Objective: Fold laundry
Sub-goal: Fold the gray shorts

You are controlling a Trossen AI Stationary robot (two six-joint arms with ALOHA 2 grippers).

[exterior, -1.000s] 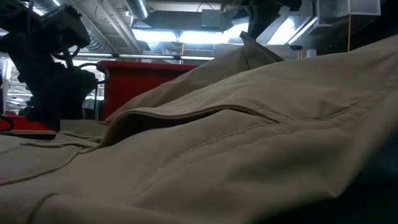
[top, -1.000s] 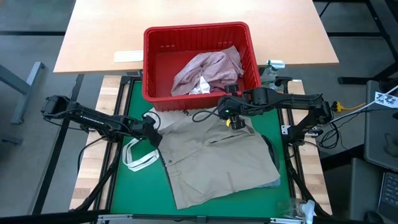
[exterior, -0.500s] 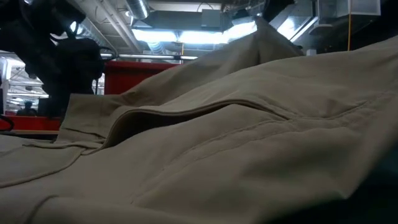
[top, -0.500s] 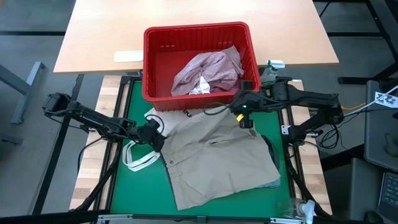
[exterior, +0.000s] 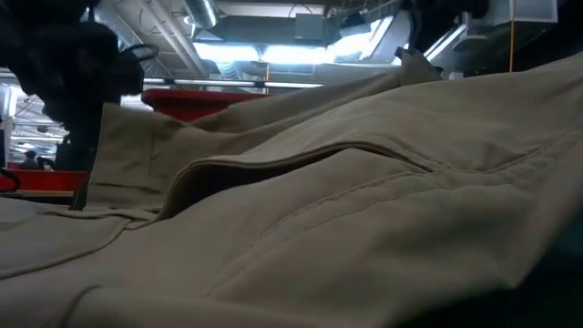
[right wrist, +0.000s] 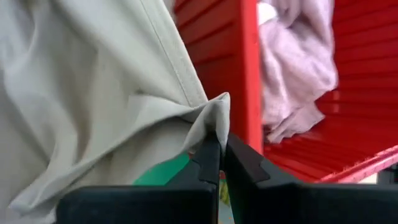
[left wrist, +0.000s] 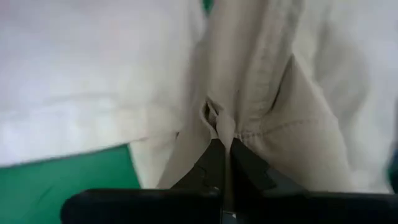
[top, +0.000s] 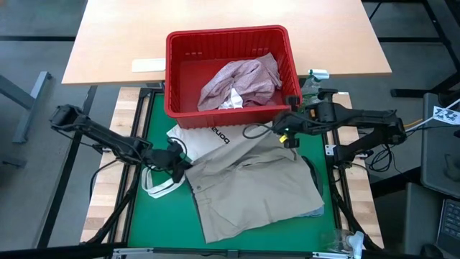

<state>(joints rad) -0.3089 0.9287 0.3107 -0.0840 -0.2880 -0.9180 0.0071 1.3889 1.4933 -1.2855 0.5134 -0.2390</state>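
Observation:
A beige-khaki garment (top: 248, 183) of the laundry lies spread on the green mat (top: 154, 115) and fills the low view (exterior: 364, 228). My left gripper (top: 180, 161) is shut on the garment's left edge. My right gripper (top: 286, 137) is shut on its far right corner, close to the red basket (top: 176, 68). A white tote bag (top: 198, 135) lies partly under the garment, its loop handles (top: 162, 183) beside my left gripper. In the basket rest a mottled pink garment (top: 241, 79) and a small white piece (top: 231, 101). My left gripper (left wrist: 224, 146) pinches a bunched fold of the garment's seamed left edge (left wrist: 214, 118) between its two fingers. That edge stands raised off the mat (exterior: 123, 155), and the near part of the garment lies on the mat. My right gripper (right wrist: 219, 140) pinches the tip of the garment's far right corner (right wrist: 214, 115) between its two fingers. The corner is lifted (exterior: 414, 59), and the cloth slopes from it down to the mat.
The basket stands at the mat's far edge, against a wooden table (top: 122, 43) behind it. Darker cloth (top: 314, 180) and a light blue edge (top: 316, 211) peek out under the khaki garment's right side. A white strip (top: 147, 65) lies on the wooden table.
My right gripper has gone toward the table's right edge with the garment's far corner, drawing the far edge out and uncovering the tote bag's lettering. At my left gripper, the garment's left edge has risen off the mat.

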